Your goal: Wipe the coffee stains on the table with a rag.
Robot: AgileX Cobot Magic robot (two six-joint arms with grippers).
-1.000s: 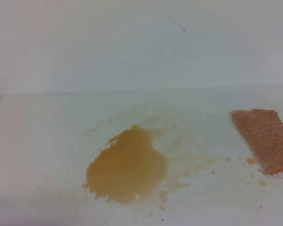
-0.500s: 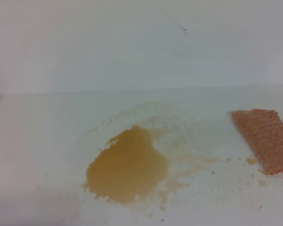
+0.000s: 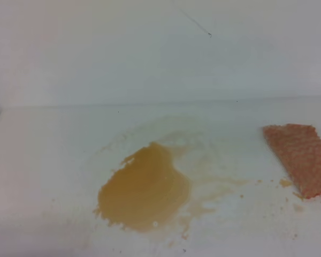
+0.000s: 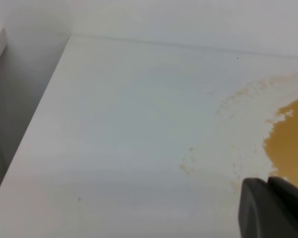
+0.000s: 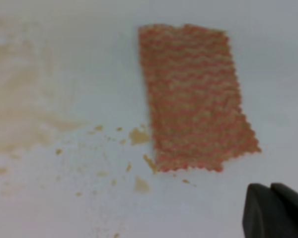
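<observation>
The coffee stains (image 3: 144, 187) form a yellowish-brown puddle in the middle of the white table (image 3: 48, 155), with pale tan smears and specks trailing to its right. The orange-pink rag (image 3: 302, 158) lies flat at the right edge of the exterior view, apart from the puddle. In the right wrist view the rag (image 5: 193, 96) lies ahead and left of my right gripper (image 5: 270, 186), whose dark fingers meet, holding nothing. In the left wrist view my left gripper (image 4: 268, 180) shows at the bottom right with its fingers together, just short of the puddle's (image 4: 290, 144) near edge. Neither gripper shows in the exterior view.
A white wall (image 3: 150, 53) rises behind the table. The table's left edge (image 4: 35, 124) drops off beside a grey gap. Small brown crumbs and drops (image 5: 136, 135) lie on the table just left of the rag's near end.
</observation>
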